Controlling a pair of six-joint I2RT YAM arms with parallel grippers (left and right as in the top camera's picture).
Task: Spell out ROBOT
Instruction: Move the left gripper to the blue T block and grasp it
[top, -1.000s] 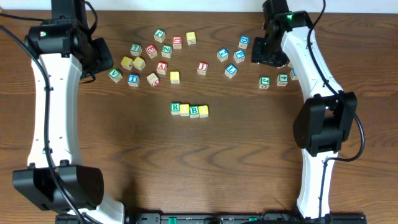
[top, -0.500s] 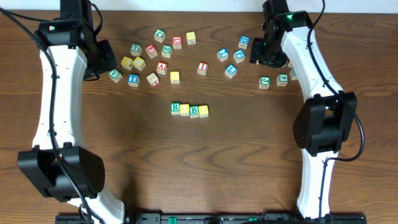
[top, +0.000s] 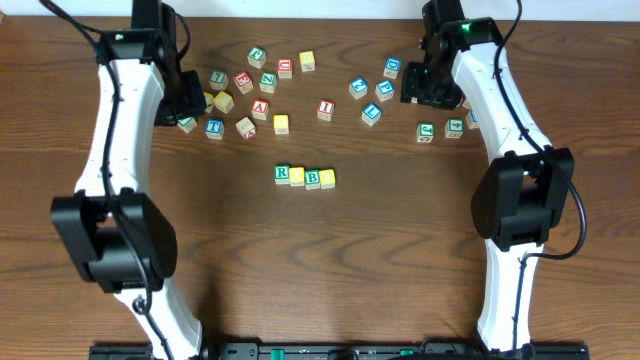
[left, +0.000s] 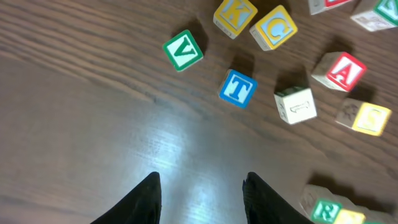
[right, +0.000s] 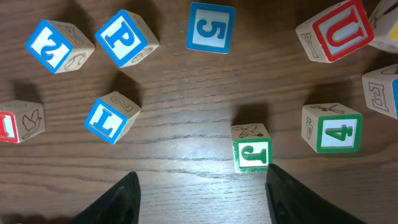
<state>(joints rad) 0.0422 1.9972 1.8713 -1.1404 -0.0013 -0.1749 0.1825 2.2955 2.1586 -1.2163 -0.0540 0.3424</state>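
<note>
Blue T block (left: 237, 88) lies toward the worktop's far left corner, just ahead of the open, empty left gripper (left: 202, 180); centre row (top: 304, 177) apparently lacks T, so descend and grasp; right gripper (right: 202, 177) open too.

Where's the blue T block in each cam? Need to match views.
Overhead: blue T block sits upper left, in the left cluster of blocks.
Left wrist: it is just above centre.
Right wrist: not in it.
Shared landmark: green V block, the T's neighbour in the overhead and left wrist views.
</note>
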